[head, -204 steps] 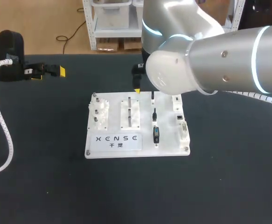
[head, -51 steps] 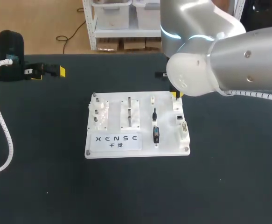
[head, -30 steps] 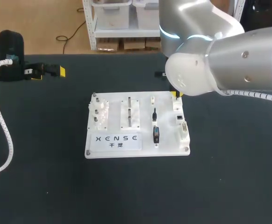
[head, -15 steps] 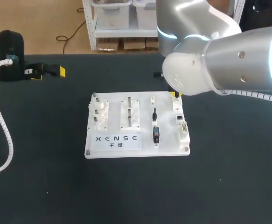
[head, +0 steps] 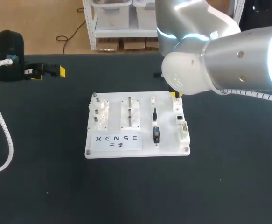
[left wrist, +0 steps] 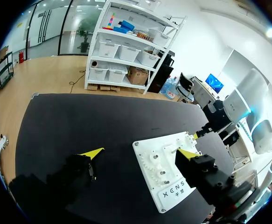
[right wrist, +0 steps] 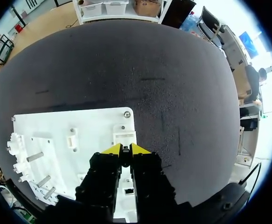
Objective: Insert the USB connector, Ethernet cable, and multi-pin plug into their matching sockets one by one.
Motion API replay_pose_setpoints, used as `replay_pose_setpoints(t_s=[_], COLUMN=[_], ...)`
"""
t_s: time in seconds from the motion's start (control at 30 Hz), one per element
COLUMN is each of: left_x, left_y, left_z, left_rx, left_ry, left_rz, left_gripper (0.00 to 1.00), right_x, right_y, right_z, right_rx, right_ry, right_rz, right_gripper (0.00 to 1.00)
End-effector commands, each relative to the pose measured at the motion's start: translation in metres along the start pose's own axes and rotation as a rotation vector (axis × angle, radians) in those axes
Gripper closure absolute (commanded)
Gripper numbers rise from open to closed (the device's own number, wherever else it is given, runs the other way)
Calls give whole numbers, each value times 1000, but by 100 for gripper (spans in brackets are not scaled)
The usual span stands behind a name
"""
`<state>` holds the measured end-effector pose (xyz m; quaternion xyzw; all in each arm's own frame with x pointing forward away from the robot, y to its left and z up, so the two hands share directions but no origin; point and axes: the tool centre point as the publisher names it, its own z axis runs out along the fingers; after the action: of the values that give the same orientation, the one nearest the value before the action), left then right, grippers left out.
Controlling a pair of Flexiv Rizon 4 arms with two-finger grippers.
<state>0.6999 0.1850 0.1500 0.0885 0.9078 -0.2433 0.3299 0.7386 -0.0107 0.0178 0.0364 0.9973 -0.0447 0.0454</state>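
The white board lies mid-table. My right gripper hangs over its back right corner, largely hidden by the arm in the head view. In the right wrist view the right gripper is shut on a small black USB connector, just above the white socket block. The Ethernet plug and the multi-pin plug stand in their holders beside the socket column. My left gripper rests far left at the table's back, open and empty, its left gripper tips wide apart.
Gear and peg fixtures and three upright posts fill the board's left and middle. A white coiled hose runs down the left side of the dark table.
Since the oldest frame the right gripper took the black plug from the back-middle holder and carried it to the back right corner. Over the last second it has barely shifted.
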Motion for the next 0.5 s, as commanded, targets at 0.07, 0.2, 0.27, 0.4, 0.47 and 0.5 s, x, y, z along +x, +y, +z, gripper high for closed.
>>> replay_pose_setpoints(t_s=[0.07,0.2,0.27,0.4,0.47,0.5], left_x=[0,0,0,0,0,0], left_y=[0,0,0,0,0,0], left_z=[0,0,0,0,0,0], left_rx=[0,0,0,0,0,0], left_ry=[0,0,0,0,0,0], left_rz=[0,0,0,0,0,0], left_gripper=[0,0,0,0,0,0], right_x=[6,7,6,3,2,2], right_y=[-2,-3,-3,-3,-3,-3], right_z=[18,18,16,13,11,11], right_rx=[0,-3,-4,-8,-9,-9], right_ry=[6,5,0,-14,-21,-22], right_rz=[1,7,9,8,9,10], right_gripper=[100,100,100,100,100,100])
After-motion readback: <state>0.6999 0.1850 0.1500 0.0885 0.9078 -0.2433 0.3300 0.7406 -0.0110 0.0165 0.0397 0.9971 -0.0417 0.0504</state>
